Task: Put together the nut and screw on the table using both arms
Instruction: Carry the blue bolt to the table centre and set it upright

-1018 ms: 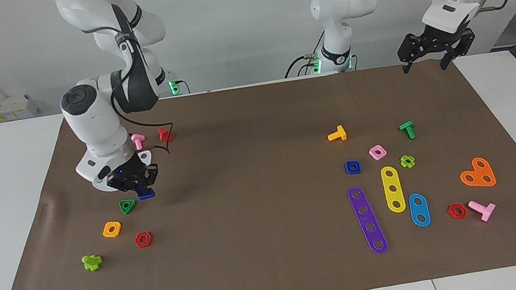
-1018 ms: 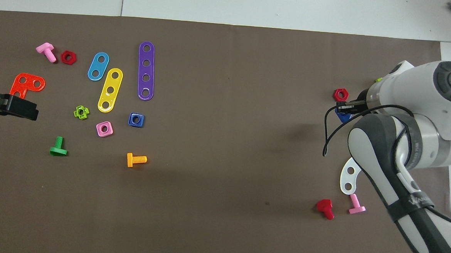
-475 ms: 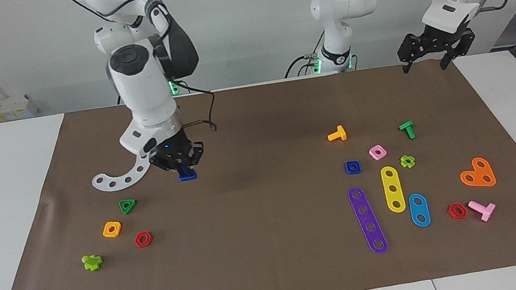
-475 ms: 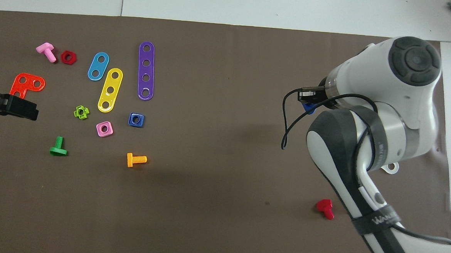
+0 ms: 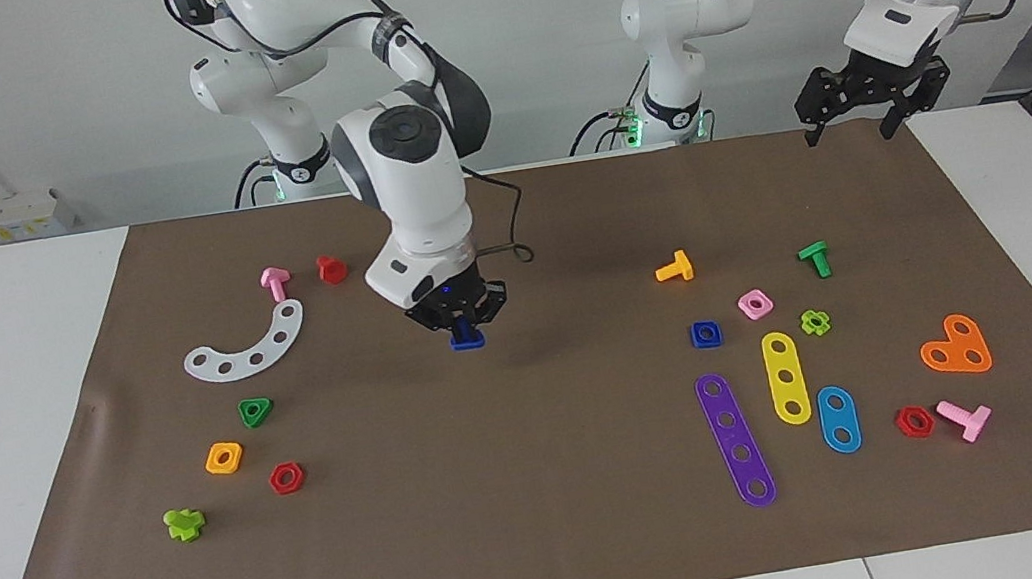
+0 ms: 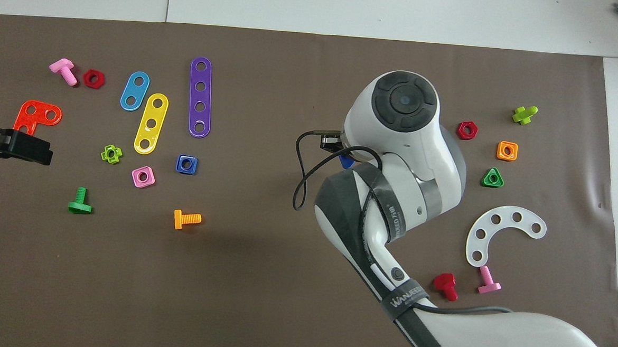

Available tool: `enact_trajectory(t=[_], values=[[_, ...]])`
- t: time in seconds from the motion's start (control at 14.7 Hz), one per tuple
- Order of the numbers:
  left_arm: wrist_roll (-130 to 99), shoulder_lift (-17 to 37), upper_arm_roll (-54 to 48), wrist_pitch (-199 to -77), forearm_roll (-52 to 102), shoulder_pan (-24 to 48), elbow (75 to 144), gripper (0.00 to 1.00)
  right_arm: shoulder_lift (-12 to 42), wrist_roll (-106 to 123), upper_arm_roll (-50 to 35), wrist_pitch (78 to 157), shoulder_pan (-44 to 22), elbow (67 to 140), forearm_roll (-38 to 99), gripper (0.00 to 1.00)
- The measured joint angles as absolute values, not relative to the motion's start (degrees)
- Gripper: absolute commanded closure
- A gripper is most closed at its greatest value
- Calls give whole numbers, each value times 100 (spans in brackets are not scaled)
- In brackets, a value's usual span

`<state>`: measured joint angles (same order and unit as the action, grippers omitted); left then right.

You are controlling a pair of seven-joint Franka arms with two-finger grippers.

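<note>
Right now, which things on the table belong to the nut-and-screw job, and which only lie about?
Job:
screw, shaft held in the right gripper
nut, on the mat
left gripper, waiting

Lying about:
pink square nut
orange bolt
purple strip
white curved strip
green triangular nut

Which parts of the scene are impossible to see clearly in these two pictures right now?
- The screw: the overhead view shows only a blue sliver, as the right arm covers it. The facing view shows the head but not the shaft, which sits between the right gripper fingers.
- The left gripper: the overhead view's edge cuts it off.
- The nut: any thread in its hole is too small to see in either view.
</note>
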<state>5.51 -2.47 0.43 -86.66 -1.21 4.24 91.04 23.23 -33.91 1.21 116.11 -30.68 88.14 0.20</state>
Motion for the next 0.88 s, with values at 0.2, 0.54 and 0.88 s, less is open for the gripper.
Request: enact_trajectory(t=[0.2,0.54,0.88], values=[[551,-247,43,-8666,-121,424,9104,0,2532,-3673,121,11850,-3327,8829,20,100],[551,-247,43,-8666,-121,424,9104,0,2975,-3932,129,12386,-3550,9041,-33,100],[551,-247,43,-8666,-121,424,9104,0,2939,-3932,159,12750,-3549,9558,-59,100]])
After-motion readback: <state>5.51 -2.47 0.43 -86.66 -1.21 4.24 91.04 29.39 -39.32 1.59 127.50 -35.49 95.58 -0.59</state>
